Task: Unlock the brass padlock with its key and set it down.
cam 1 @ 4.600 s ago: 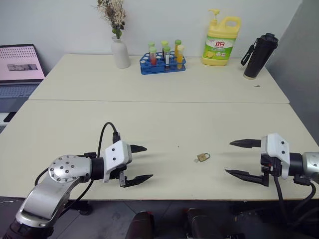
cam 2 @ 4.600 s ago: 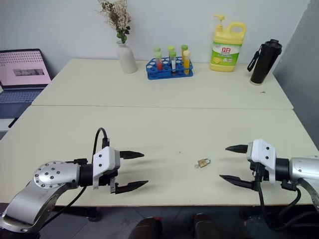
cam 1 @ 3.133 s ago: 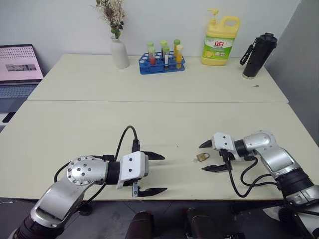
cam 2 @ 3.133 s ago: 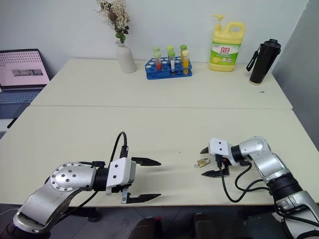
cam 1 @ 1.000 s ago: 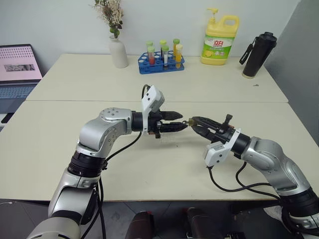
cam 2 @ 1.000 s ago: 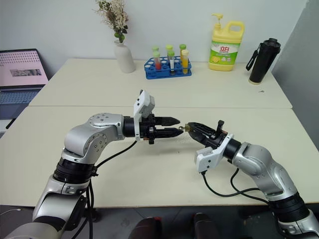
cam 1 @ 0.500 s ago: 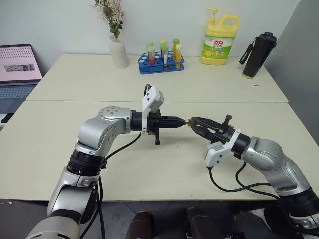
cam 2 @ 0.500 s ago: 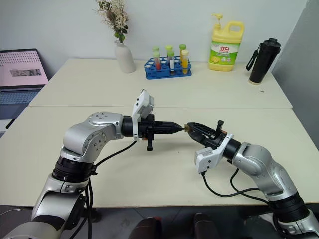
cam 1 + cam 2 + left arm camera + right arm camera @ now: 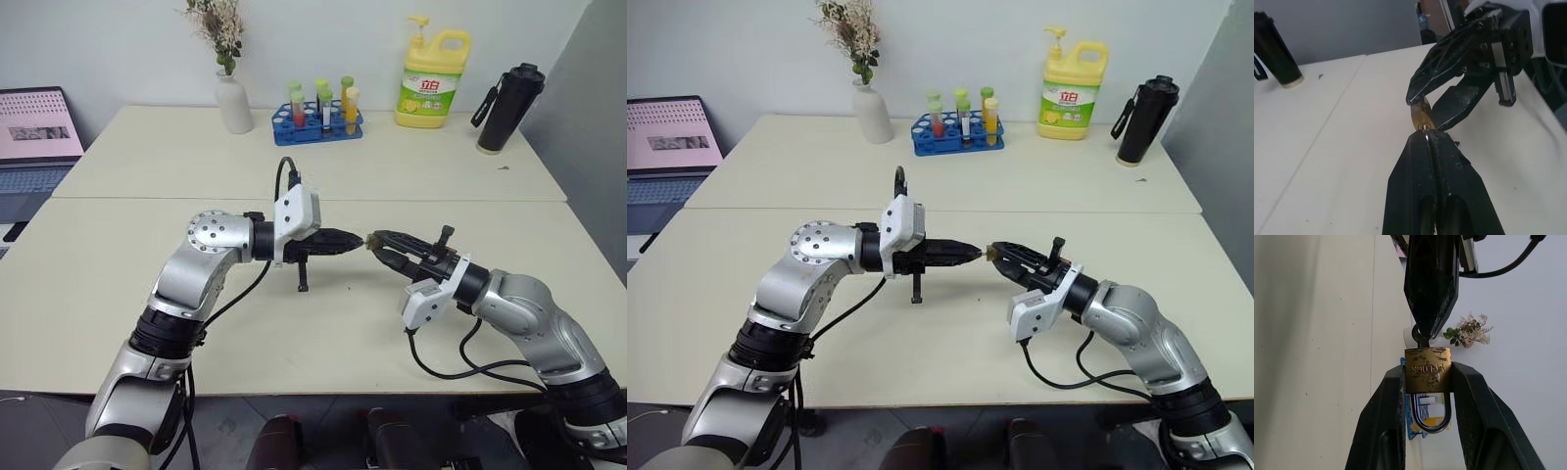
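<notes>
Both arms meet above the desk (image 9: 118, 294), well clear of its top; the right fingers (image 9: 1469, 416) stand partly open, clamped on the two sides of the padlock (image 9: 1428, 370), brass body between the pads, shackle looping back between the fingers; the left fingers (image 9: 1415, 181) are pressed fully together on the key (image 9: 1420, 335), tip to tip with the right pair; the key's head shows at their tip, its blade at the keyhole in the padlock's free face; padlock and key (image 9: 370, 239) hang between the two pairs; at the desk's back edge stand a vase (image 9: 235, 103), a tube rack (image 9: 318, 122), a yellow bottle (image 9: 431, 78).
</notes>
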